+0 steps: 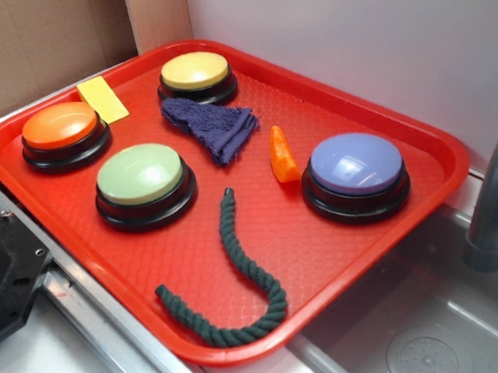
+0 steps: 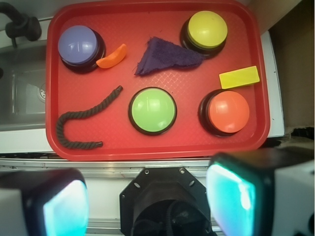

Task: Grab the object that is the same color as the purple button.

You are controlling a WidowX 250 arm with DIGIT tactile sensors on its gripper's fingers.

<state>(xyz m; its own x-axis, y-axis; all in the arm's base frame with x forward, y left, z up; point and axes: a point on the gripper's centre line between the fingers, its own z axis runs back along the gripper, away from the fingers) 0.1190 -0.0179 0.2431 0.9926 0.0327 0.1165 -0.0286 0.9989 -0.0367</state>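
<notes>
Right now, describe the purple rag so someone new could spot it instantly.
Find the red tray beside the sink. On it, the rag lies crumpled just in front of the yellow button, touching its base, with the orange wedge to one side. It is the only soft, fuzzy dark purple piece; the rope is green and twisted.

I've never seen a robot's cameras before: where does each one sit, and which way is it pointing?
Exterior: off to one side, looking down at an angle on the red tray; no arm shows.
Wrist: on the arm, looking straight down; the gripper, fingers wide apart, fills the bottom.
Both show the purple button, purple rag and green rope.
</notes>
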